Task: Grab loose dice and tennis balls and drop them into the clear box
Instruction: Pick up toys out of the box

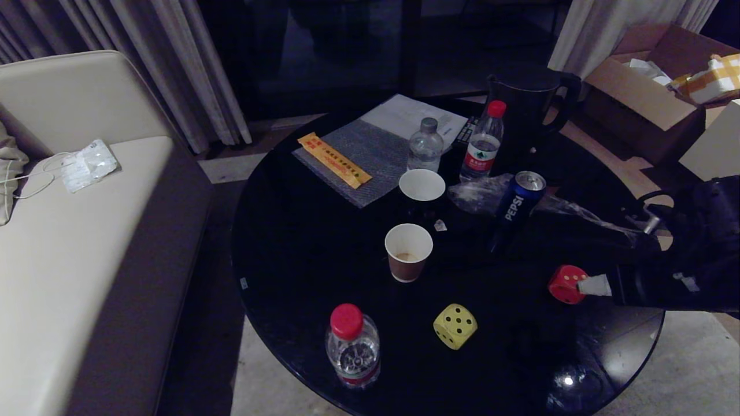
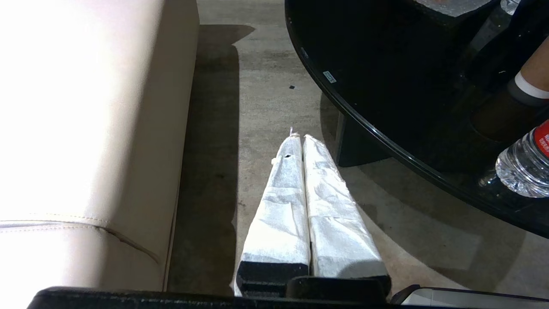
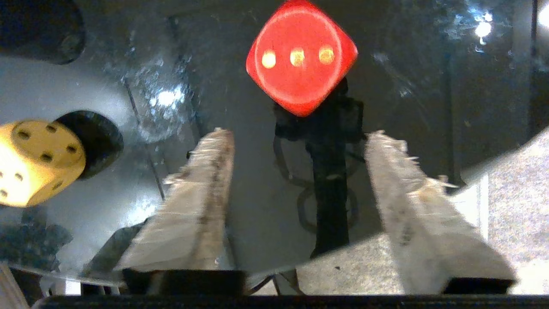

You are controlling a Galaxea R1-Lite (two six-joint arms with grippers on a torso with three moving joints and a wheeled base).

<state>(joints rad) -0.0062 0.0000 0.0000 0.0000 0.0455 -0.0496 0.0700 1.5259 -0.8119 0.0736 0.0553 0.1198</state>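
A: Going left to right, what do we have?

B: The left gripper (image 2: 302, 139) hangs high beside the sofa (image 2: 85, 128), off the near-left edge of the round black surface (image 1: 300, 271), its fingers (image 2: 283, 206) pressed together with nothing between them. On the surface, near the front, stands a water bottle (image 1: 352, 346), then a paper cup (image 1: 408, 251) further back, then the yellow die (image 1: 455, 326) near the front edge.

A: And the red die?

B: The red die (image 1: 568, 284) lies to the right of the yellow one, on the near-right part of the surface. The right gripper (image 3: 300, 141) reaches in from the right, fingers spread wide and empty, with the die just beyond the tips and roughly centred between them.

A: How should the pick go?

B: I judge it is lining up on the red die. From the wrist camera the die sits corner-on, so the fingers would meet its corners, not flat faces. I would turn the wrist a little to square up, then push forward until both fingers pass the die's middle before closing. The glossy surface may let it skid if one finger touches first.

A: Where does it go after?

B: No clear box shows in any view, and no tennis ball either, so I cannot say where the drop will be.
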